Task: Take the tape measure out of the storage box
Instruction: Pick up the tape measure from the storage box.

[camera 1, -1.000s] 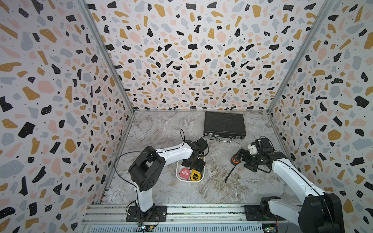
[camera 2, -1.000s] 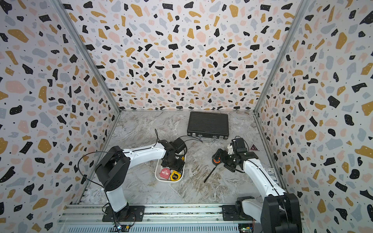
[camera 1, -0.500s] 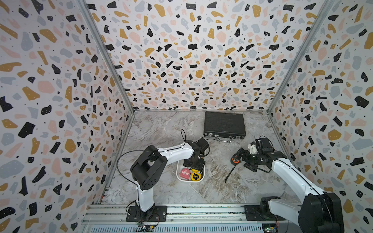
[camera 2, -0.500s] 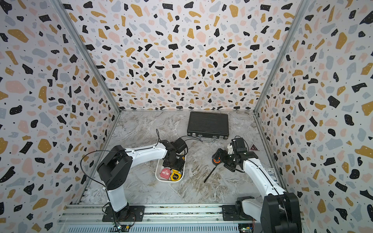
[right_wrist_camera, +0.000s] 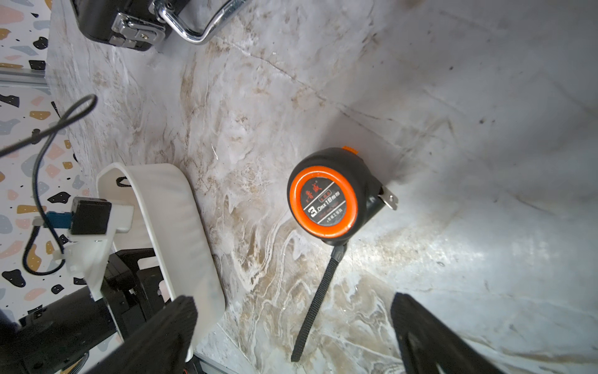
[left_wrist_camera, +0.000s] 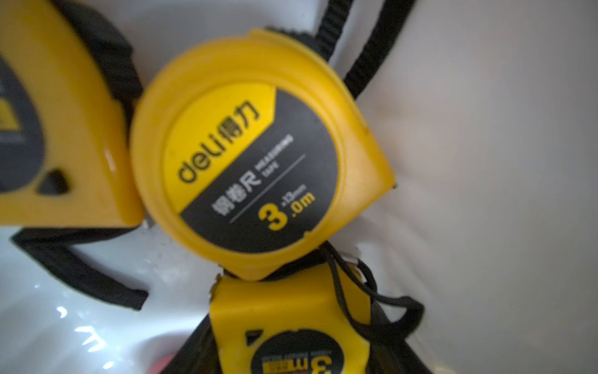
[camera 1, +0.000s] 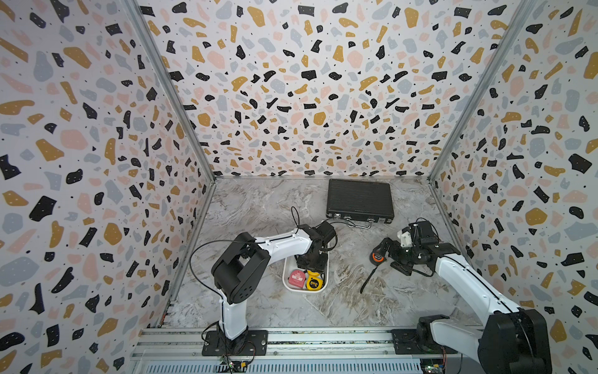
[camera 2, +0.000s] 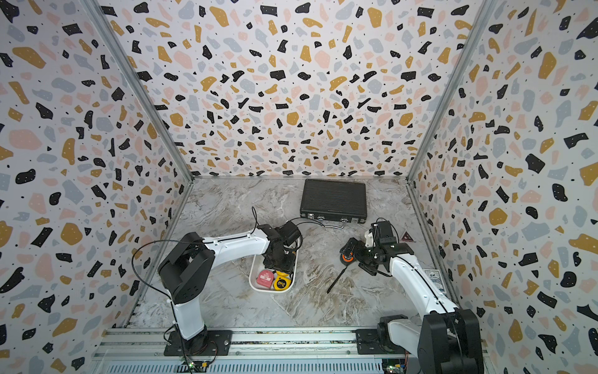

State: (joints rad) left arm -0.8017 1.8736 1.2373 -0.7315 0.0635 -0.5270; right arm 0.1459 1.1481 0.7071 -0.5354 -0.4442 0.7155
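The left gripper (camera 1: 312,263) is down in the upper end of the box (camera 1: 305,290). Both fingers show at the bottom of the left wrist view, closed on the sides of a yellow tape measure. Beyond them, mid-frame in that view, another yellow tape measure (left_wrist_camera: 255,155) lies flat, label up, touching a third tape (left_wrist_camera: 64,129) at the left edge, so the pull is likely straight up. The right gripper (right_wrist_camera: 293,299) stands wide over an orange tape (right_wrist_camera: 326,197) on the bench (right_wrist_camera: 485,97), apart from the box, so the left arm is nearer.
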